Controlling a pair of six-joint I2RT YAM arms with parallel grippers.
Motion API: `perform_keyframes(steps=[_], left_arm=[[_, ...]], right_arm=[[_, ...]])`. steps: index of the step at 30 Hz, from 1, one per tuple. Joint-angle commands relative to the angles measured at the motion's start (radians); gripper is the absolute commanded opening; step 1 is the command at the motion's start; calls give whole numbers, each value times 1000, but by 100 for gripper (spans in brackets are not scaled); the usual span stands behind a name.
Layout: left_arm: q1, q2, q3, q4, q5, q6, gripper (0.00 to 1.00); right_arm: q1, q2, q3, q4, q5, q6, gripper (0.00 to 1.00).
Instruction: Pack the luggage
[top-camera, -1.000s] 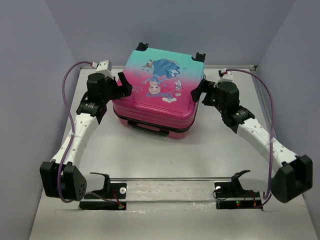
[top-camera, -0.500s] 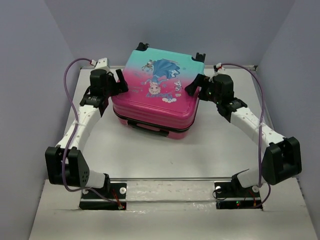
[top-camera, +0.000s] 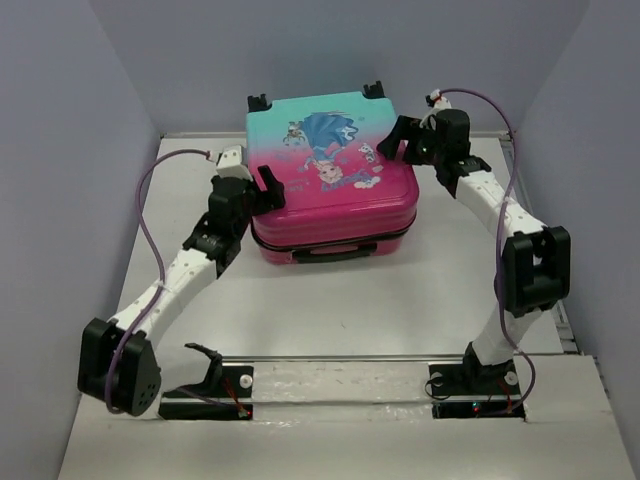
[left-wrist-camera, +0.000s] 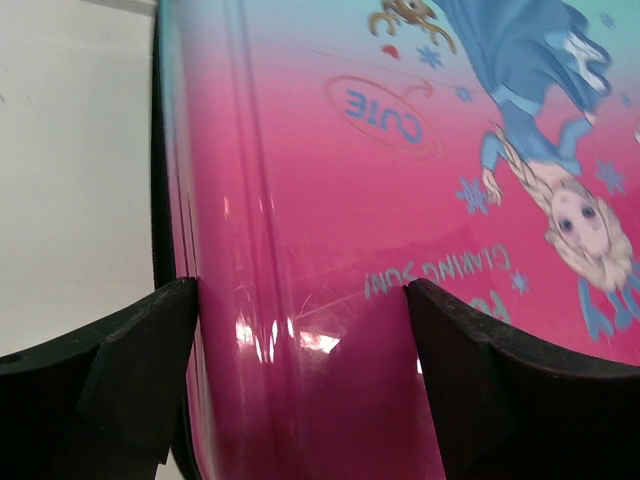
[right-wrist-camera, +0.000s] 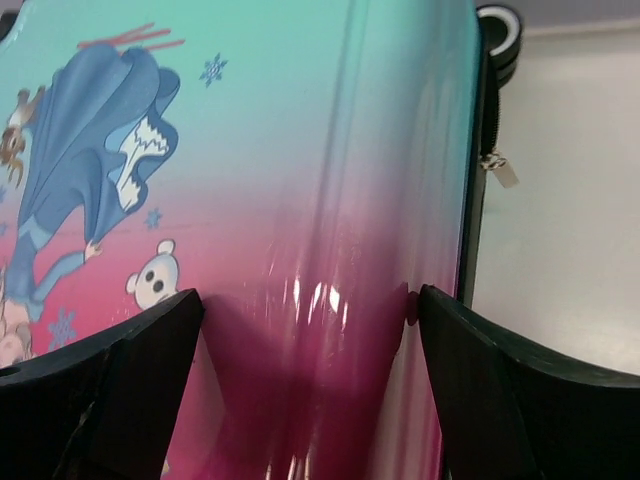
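Note:
The luggage (top-camera: 330, 175) lies flat and closed in the middle of the table, princess picture up, teal end toward the back wall and carry handle (top-camera: 335, 252) toward me. My left gripper (top-camera: 262, 190) is open, its jaws straddling the case's pink left edge (left-wrist-camera: 300, 340). My right gripper (top-camera: 396, 135) is open, its jaws straddling the case's far right edge (right-wrist-camera: 310, 330). Both wrist views show the shell (left-wrist-camera: 330, 200) (right-wrist-camera: 300, 150) filling the gap between black fingers (left-wrist-camera: 110, 380) (right-wrist-camera: 530, 400). Nothing is clamped.
The case's black wheels (top-camera: 260, 102) point at the back wall, and one shows in the right wrist view (right-wrist-camera: 500, 35) with a zipper pull (right-wrist-camera: 500, 168) below it. Grey walls close in left, right and back. A metal rail (top-camera: 340, 358) runs between the arm bases.
The luggage has turned and slid back to the right, so its handle side now faces me squarely. The left arm moved right with it; the right arm stretched toward the far corner.

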Motion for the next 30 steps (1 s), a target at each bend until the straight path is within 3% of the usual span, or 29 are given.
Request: perform_keyframes(steps=[1, 5, 11, 17, 22, 25, 28, 30], left_arm=[[-341, -92, -165, -74, 314, -244, 86], [-488, -177, -211, -35, 242, -315, 87], [-506, -247, -86, -115, 95, -257, 90], [-423, -208, 97, -201, 20, -164, 92], [-277, -203, 266, -294, 14, -99, 95], [-205, -259, 270, -320, 6, -91, 99], [-176, -327, 208, -333, 23, -101, 99], [-174, -388, 102, -322, 65, -120, 99]], right_arm=[[105, 133, 150, -101, -546, -81, 89], [105, 230, 282, -190, -601, -90, 92], [105, 383, 572, -243, -589, 0, 100], [105, 446, 792, -255, -567, 71, 100], [93, 354, 921, -255, -506, 53, 100], [93, 196, 857, -253, -424, -56, 100], [93, -12, 639, -241, -348, -153, 100], [93, -155, 306, -179, -343, -162, 92]])
